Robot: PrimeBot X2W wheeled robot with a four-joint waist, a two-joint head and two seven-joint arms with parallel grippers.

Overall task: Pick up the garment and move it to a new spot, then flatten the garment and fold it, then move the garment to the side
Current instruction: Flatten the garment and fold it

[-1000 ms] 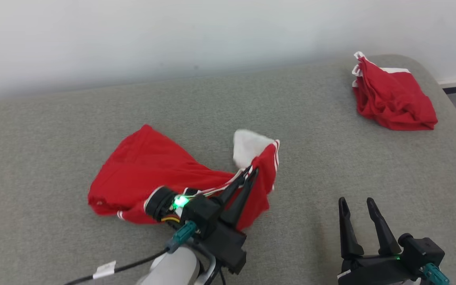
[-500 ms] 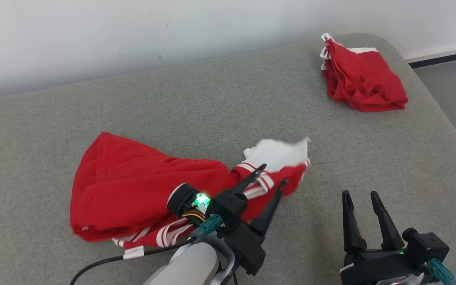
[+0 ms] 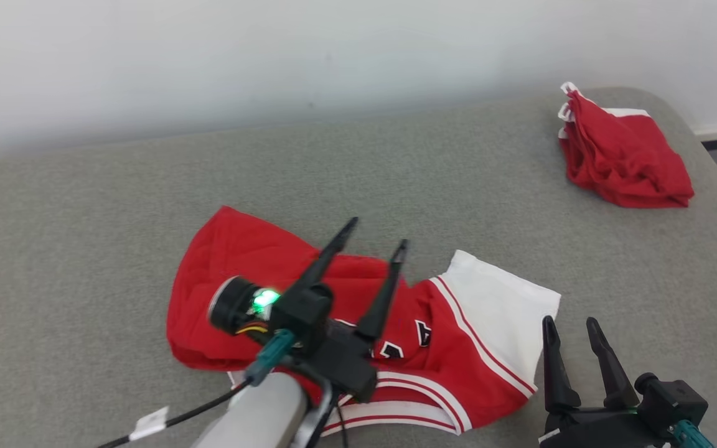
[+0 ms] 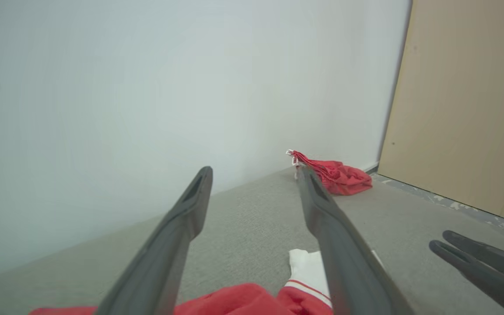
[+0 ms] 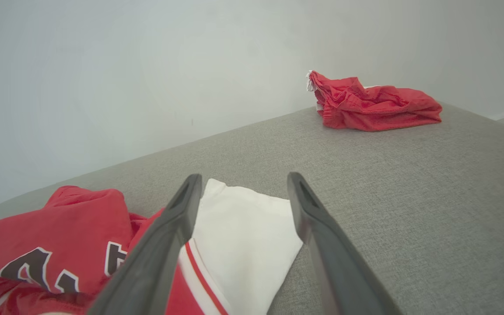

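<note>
The garment [image 3: 458,348] is a red jersey with white panels, striped trim and dark lettering, lying partly spread on the grey cushioned surface [image 3: 396,174]. My left gripper [image 3: 376,235] hovers open above the garment's middle, nothing between its fingers. In the left wrist view the left gripper [image 4: 254,175] points toward the wall with the garment [image 4: 234,299] below. My right gripper [image 3: 571,325] stands open at the lower right, just right of the garment's white panel [image 3: 508,305]. In the right wrist view the right gripper [image 5: 242,181] frames that white panel [image 5: 243,227].
A second red garment [image 3: 623,155] lies crumpled at the far right corner of the surface, also visible as a red heap [image 5: 374,103] by the wall. A white wall [image 3: 271,56] backs the surface. A tan panel [image 4: 466,109] stands beyond the right edge.
My left gripper opened and let go of the garment, which dropped and spread out with its white panel to the right. The head camera swung right and back.
</note>
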